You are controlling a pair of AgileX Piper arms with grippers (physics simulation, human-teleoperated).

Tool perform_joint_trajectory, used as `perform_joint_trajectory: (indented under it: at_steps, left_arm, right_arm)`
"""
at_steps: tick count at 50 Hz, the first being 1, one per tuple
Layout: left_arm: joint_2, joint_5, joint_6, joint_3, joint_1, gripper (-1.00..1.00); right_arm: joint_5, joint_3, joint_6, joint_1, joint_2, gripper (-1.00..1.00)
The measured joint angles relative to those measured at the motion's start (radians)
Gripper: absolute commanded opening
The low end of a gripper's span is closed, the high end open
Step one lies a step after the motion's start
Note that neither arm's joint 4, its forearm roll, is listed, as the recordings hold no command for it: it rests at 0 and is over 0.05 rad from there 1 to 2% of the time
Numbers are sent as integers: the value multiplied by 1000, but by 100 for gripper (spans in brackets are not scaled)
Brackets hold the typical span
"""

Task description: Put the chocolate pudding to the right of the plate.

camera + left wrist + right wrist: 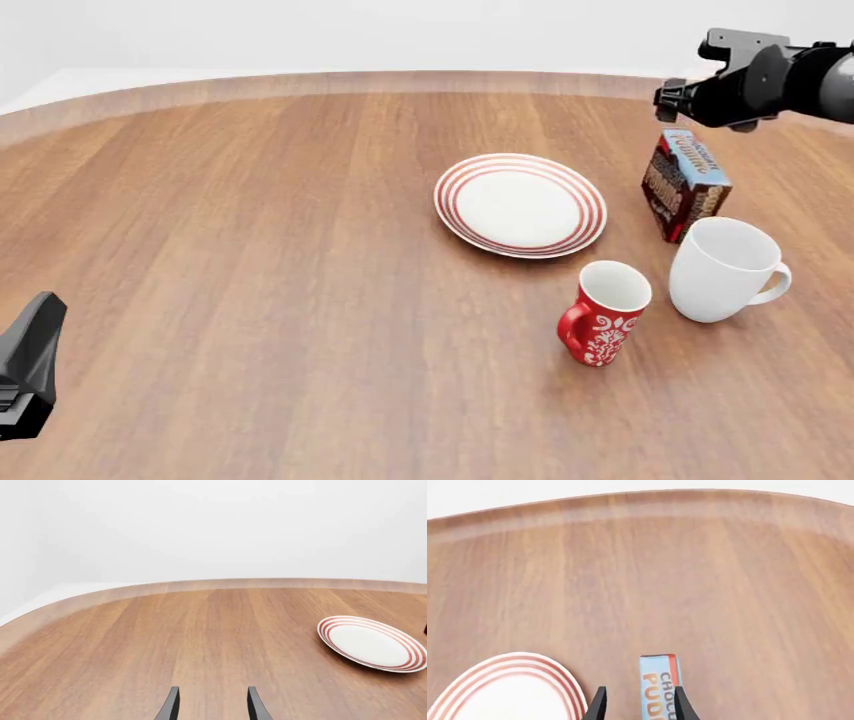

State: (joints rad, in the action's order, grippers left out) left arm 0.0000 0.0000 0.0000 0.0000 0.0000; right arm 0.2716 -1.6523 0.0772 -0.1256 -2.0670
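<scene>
Front view: your chocolate pudding stands upright on the table, just right of the plate.

Only this view shows you the red mug and white mug in front of the carton, and the right arm's body above it. Your right gripper appears in the front view and the right wrist view: jaws slightly apart, above the carton's light-blue top, and whether they touch it you cannot tell. Your left gripper hangs parted and empty over bare wood, well apart from the plate.

wooden table with rounded edge; plain white wall behind.
</scene>
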Motion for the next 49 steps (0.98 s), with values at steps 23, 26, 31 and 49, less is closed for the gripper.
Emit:
perform_joint_trajectory:
  at_steps: [23,26,31,49]
  left_arm:
    - [0,0,0,0,0,100]
    - [0,0,0,0,0,100]
    - [0,0,0,0,0,100]
    - [0,0,0,0,0,100]
  right_arm:
    - [155,-87,10,116,271,100]
    - [182,-103,8,133,314,100]
    - [223,-127,4,161,383,100]
    - [327,-165,-18,245,564,100]
